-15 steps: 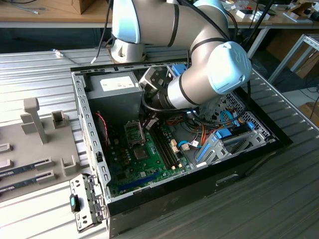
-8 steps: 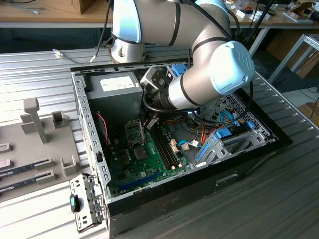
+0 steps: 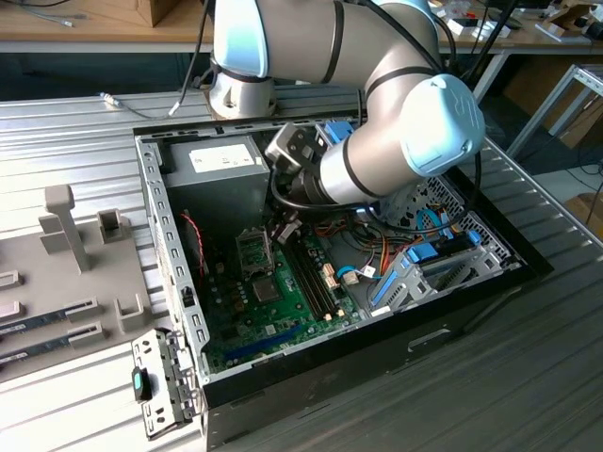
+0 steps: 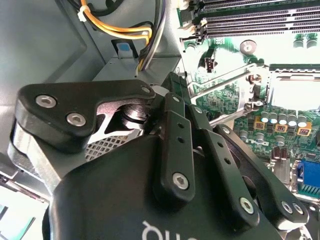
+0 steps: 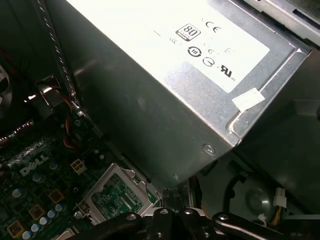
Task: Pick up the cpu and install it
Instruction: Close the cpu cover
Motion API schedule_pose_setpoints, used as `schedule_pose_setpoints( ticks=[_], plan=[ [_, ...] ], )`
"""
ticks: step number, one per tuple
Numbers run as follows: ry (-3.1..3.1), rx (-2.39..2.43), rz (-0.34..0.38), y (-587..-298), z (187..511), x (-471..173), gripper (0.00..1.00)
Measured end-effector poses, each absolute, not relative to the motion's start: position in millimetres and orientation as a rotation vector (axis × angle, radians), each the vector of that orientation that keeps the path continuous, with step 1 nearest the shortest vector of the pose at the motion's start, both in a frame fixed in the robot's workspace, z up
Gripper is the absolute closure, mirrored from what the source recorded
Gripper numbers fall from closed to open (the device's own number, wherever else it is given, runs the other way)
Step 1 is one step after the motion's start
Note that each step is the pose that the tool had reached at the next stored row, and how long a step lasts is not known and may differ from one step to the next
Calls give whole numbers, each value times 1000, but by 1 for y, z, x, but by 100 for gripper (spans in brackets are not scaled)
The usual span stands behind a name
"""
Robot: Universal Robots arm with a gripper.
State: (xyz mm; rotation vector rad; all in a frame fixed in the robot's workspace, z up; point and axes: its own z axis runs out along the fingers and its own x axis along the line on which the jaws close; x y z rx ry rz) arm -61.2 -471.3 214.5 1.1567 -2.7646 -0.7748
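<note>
Cpu position: in the exterior view a small silver-grey square that reads as the cpu (image 3: 267, 288) lies flat on the green motherboard (image 3: 247, 325), inside the open computer case (image 3: 158, 202), just on the near side of a socket frame (image 3: 252, 250) that stands raised. Whether it is fully seated cannot be told. That view alone shows the whole layout: the arm (image 3: 396, 141) reaches down into the case from the far side, and the claw (image 3: 281, 229) hangs just beyond the raised frame, close to the cpu but apart from it. The grey counter (image 3: 57, 122) carries the case. In the second wrist view the claw (image 4: 174, 82) has its fingers (image 4: 172, 125) drawn together to a narrow tip, closed, with nothing seen between them; the socket opening (image 4: 295, 87) beside a lifted metal lever (image 4: 225, 75) is washed out bright, so its contents cannot be made out. The first wrist view adds the grey power supply (image 5: 165, 90) above the claw (image 5: 172, 199) and the raised frame (image 5: 115, 197), with the claw body cut off at the edge.
</note>
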Motion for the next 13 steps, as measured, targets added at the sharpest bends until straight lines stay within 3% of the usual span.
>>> schedule_pose_setpoints(
  ticks=[13],
  plan=[
    [-2764, 1159, -797, -476, 218, -61, 89]
  ],
)
